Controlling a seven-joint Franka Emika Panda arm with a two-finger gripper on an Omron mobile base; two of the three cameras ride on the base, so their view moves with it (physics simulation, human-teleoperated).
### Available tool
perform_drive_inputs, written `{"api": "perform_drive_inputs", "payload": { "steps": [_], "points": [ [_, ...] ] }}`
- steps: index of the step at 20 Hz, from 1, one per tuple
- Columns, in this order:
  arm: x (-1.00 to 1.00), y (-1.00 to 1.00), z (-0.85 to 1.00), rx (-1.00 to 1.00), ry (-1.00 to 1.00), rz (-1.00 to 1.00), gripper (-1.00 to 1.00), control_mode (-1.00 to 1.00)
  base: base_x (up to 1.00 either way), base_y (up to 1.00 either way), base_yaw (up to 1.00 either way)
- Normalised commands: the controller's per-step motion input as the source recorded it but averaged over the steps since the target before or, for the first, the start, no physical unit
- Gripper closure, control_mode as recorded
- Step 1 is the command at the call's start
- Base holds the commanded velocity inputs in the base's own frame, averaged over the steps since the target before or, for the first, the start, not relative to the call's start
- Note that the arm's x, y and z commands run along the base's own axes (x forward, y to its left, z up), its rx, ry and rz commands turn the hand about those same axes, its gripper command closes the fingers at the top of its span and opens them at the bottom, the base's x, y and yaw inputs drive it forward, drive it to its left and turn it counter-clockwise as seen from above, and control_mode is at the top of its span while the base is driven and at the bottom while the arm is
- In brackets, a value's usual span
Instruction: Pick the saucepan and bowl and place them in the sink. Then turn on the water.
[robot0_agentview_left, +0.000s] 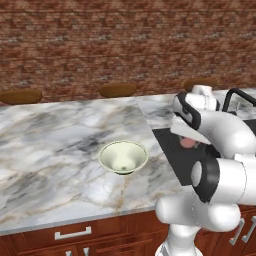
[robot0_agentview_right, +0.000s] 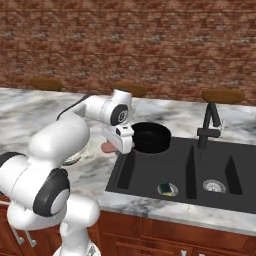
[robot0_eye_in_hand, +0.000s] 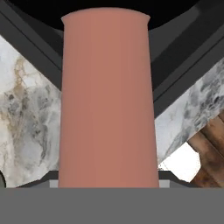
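My gripper (robot0_agentview_right: 120, 141) is shut on the salmon-pink handle (robot0_eye_in_hand: 107, 100) of the black saucepan (robot0_agentview_right: 151, 137). The pan hangs level over the back left corner of the black sink (robot0_agentview_right: 150, 175), its handle end (robot0_agentview_left: 186, 142) pointing out toward the counter. The cream bowl (robot0_agentview_left: 123, 156) with a greenish inside stands upright on the marble counter to the left of the sink, apart from the hand. In the right base view my arm covers most of the bowl. The black faucet (robot0_agentview_right: 210, 125) stands behind the sink's divider, with no water running from it.
A steel drain (robot0_agentview_right: 215, 186) lies in the right basin and a small rectangular green-and-yellow piece (robot0_agentview_right: 167, 188) in the left one. Round brown stool seats (robot0_agentview_left: 118, 90) line the far side of the counter under a brick wall. Wooden drawers (robot0_agentview_left: 75, 234) run below the counter front.
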Motion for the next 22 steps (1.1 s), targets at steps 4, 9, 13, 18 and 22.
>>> {"api": "perform_drive_inputs", "payload": {
  "steps": [4,9,13,18,22],
  "points": [
    [0.32,-0.07,-0.18,0.0,0.04,-0.04,1.0,-1.0,0.0,0.0,0.0],
    [0.22,-0.18,-0.17,0.0,0.06,-0.03,1.0,-1.0,0.0,0.0,0.0],
    [0.26,-0.35,-0.33,0.0,0.01,0.0,1.0,-1.0,0.0,0.0,0.0],
    [0.26,-0.23,-0.36,0.0,0.0,0.0,1.0,-1.0,0.0,0.0,0.0],
    [0.33,-0.09,-0.45,0.0,0.0,0.0,1.0,-1.0,0.0,0.0,0.0]
  ]
}}
